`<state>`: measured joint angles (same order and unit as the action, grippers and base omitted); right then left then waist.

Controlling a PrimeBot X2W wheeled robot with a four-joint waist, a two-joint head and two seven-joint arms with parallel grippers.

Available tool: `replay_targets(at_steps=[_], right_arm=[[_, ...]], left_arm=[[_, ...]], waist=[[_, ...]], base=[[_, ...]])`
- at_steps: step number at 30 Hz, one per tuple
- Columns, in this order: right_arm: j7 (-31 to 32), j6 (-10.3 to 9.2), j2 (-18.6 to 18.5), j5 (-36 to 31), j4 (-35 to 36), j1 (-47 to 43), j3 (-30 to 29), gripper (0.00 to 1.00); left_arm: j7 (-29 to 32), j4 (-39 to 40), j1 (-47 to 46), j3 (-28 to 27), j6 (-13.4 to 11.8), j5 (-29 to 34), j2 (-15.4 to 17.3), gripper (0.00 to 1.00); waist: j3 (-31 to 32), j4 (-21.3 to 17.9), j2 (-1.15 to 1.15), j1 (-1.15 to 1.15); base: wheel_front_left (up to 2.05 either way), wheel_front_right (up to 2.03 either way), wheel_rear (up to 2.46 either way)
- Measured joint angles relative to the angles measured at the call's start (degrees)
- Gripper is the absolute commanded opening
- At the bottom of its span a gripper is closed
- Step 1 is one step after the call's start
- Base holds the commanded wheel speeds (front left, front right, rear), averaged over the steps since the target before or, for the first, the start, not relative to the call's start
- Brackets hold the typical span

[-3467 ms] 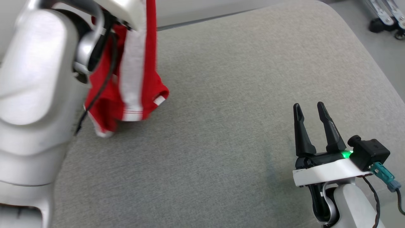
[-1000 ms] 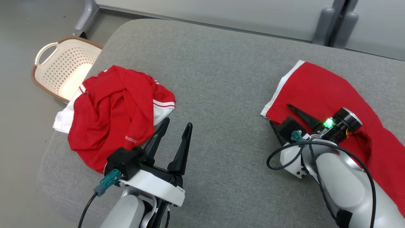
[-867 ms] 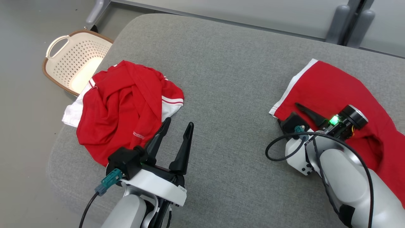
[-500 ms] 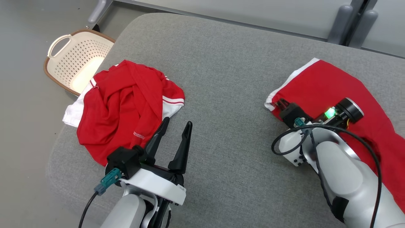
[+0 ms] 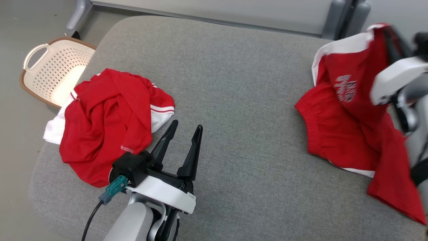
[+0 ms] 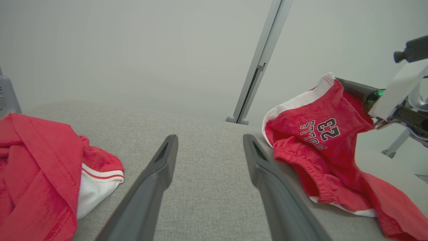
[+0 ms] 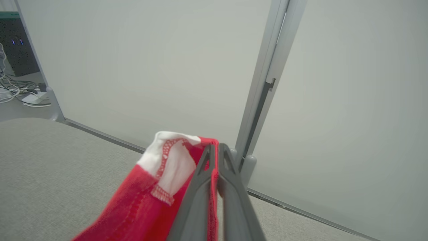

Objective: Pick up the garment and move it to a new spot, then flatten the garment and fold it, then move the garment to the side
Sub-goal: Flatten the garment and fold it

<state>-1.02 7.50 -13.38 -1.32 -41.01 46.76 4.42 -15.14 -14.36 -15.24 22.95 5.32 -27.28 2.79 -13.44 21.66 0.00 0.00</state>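
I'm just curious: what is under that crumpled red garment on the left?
The crumpled red garment lies on the grey padded table; white cloth pokes out at its left edge. Anything beneath the folds is covered.

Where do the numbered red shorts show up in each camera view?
Head view: shorts at the far right, upper corner raised.
Left wrist view: shorts right of centre, print facing the camera.
Right wrist view: shorts at bottom centre, pinched in the right gripper jaws.
Shared landmark: the grey post behind them.

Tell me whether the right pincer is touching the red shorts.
Touching. The right wrist view shows the right pincer shut on the hem of the red shorts.
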Motion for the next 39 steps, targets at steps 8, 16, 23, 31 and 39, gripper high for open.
replay_targets(at_steps=[8, 16, 23, 31, 39], right_arm=[[1.7, 0.00, -10.0, -1.1, -1.4, 5.4, -10.7, 0.00], [2.8, 0.00, -14.8, -7.5, -7.5, 11.6, -19.2, 1.00], [5.3, 0.00, -14.5, -14.2, -11.4, 13.2, -24.0, 1.00], [-0.4, 0.00, -10.1, -16.4, -13.2, 11.4, -25.6, 1.00], [-10.6, 0.00, -3.9, -12.0, -13.6, 6.7, -19.0, 1.00]], left_arm=[[0.0, 0.5, -2.0, 1.0, 0.7, -0.2, 0.0, 1.00], [0.0, 0.9, -3.9, 1.9, 0.7, -1.0, 0.0, 1.00], [0.0, 0.5, -4.0, 1.8, 0.7, -0.9, 0.0, 1.00], [0.0, -0.2, -4.0, 0.6, 0.7, 0.3, 0.0, 1.00], [0.0, -0.7, -1.8, -1.6, 0.9, 1.1, 0.0, 1.00]], waist=[[-3.9, -0.5, 0.00, 0.00], [-7.6, 0.7, 0.00, 0.00], [-8.3, -0.2, 0.00, 0.00], [-5.5, -3.1, 0.00, 0.00], [0.1, -6.9, 0.00, 0.00]], base=[[0.00, 0.00, 0.00], [0.00, 0.00, 0.00], [0.00, 0.00, 0.00], [0.00, 0.00, 0.00], [0.00, 0.00, 0.00]])
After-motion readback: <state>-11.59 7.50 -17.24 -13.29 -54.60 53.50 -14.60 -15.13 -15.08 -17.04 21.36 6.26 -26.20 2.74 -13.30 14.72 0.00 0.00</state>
